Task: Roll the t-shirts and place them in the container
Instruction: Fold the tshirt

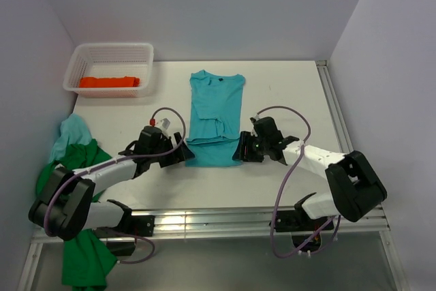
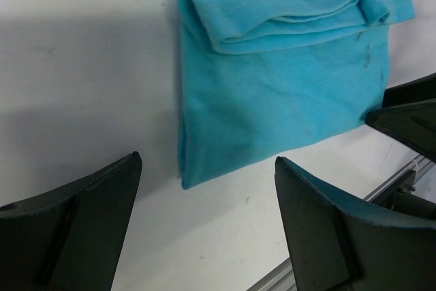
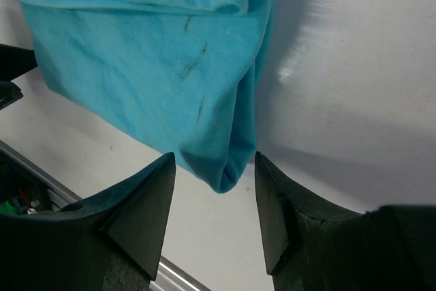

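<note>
The turquoise t-shirt (image 1: 214, 110) lies flat in the middle of the table, folded into a long strip with its near end folded over. My left gripper (image 1: 185, 152) is open beside the shirt's near left corner (image 2: 194, 175), not touching it. My right gripper (image 1: 242, 151) is open with its jaws either side of the near right corner (image 3: 228, 175). The orange t-shirt (image 1: 109, 82) lies in the basket. The dark green t-shirt (image 1: 78, 161) and the pale blue t-shirt (image 1: 70, 134) hang in a heap at the table's left edge.
A white mesh basket (image 1: 75, 66) stands at the back left. The metal rail (image 1: 225, 219) runs along the table's near edge, on the near side of both grippers. Walls close in the table on the left, back and right.
</note>
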You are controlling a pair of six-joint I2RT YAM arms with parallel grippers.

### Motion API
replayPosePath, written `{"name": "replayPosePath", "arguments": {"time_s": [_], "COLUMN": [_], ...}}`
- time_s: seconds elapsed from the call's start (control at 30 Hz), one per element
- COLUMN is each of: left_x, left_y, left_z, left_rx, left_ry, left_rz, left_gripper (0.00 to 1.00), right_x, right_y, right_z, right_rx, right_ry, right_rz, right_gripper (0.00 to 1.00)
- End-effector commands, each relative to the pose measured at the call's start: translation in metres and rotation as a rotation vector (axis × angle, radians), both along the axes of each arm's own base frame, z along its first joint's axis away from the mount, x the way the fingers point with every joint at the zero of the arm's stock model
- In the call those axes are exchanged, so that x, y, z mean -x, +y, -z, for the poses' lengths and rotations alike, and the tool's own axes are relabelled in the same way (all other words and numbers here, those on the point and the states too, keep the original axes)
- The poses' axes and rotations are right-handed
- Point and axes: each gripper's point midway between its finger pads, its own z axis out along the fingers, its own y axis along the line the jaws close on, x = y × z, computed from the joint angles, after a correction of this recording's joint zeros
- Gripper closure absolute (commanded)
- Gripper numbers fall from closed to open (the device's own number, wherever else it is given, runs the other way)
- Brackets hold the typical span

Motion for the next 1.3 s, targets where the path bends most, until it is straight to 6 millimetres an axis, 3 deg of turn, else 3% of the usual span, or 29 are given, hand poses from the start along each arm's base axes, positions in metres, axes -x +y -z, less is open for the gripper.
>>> {"name": "replayPosePath", "arguments": {"time_s": [0.0, 0.3, 0.47, 0.6, 0.77, 0.97, 1.27], "left_x": [0.004, 0.013, 0.019, 0.022, 0.020, 0.023, 0.024], "left_y": [-0.008, -0.007, 0.004, 0.015, 0.020, 0.018, 0.014], "left_z": [0.007, 0.013, 0.007, 0.003, -0.014, -0.004, 0.017], "left_rx": [0.018, -0.003, 0.050, 0.076, 0.081, 0.041, -0.012], "left_ry": [0.015, -0.053, -0.210, -0.297, -0.426, -0.437, -0.408], "left_rz": [-0.001, -0.052, -0.118, -0.194, -0.242, -0.212, -0.175], "left_gripper": [0.15, 0.18, 0.17, 0.20, 0.28, 0.29, 0.30], "right_x": [0.003, 0.010, 0.007, 0.005, 0.008, 0.010, 0.001], "right_y": [0.004, 0.007, -0.003, -0.018, -0.020, -0.010, -0.003], "right_z": [0.005, 0.015, -0.002, -0.012, -0.018, -0.003, -0.007], "right_rx": [-0.031, -0.045, -0.039, 0.037, 0.069, 0.136, 0.162], "right_ry": [-0.013, -0.104, -0.253, -0.389, -0.515, -0.522, -0.568], "right_rz": [-0.003, 0.003, 0.089, 0.176, 0.251, 0.220, 0.213], "right_gripper": [0.43, 0.46, 0.38, 0.39, 0.42, 0.45, 0.47]}}
